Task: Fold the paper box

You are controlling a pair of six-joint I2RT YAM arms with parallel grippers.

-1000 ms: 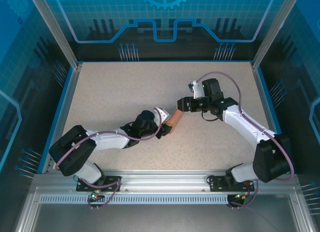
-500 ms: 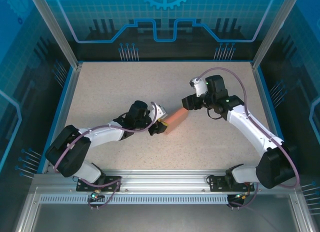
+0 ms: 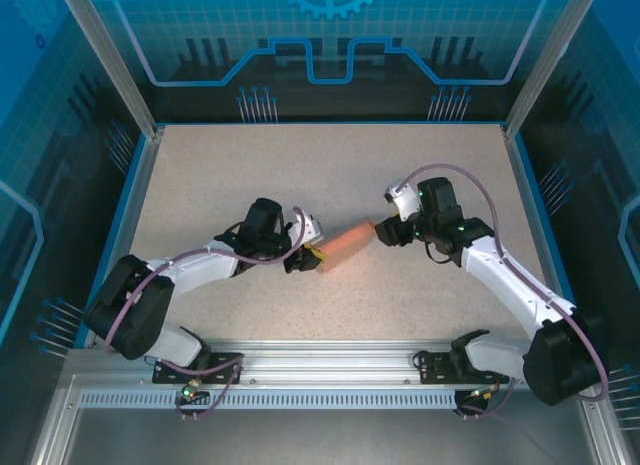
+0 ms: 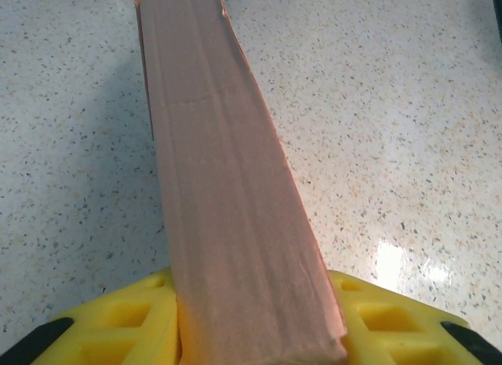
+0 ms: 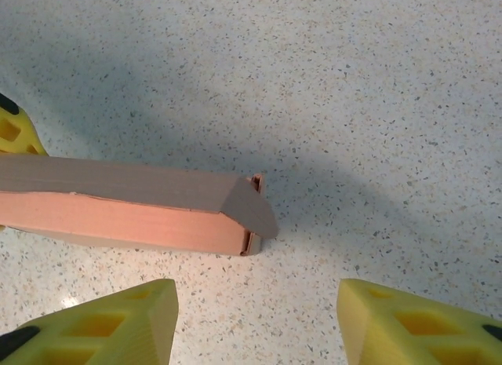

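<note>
Two sets of fingers flank the box [image 3: 345, 245]: left fingers [image 4: 110, 318] clamp one end, right fingers [image 5: 118, 326] stand open, empty, just short of the other; probably light, thin, easily crushed card, it is best gripped gently across flat walls near an end.
</note>
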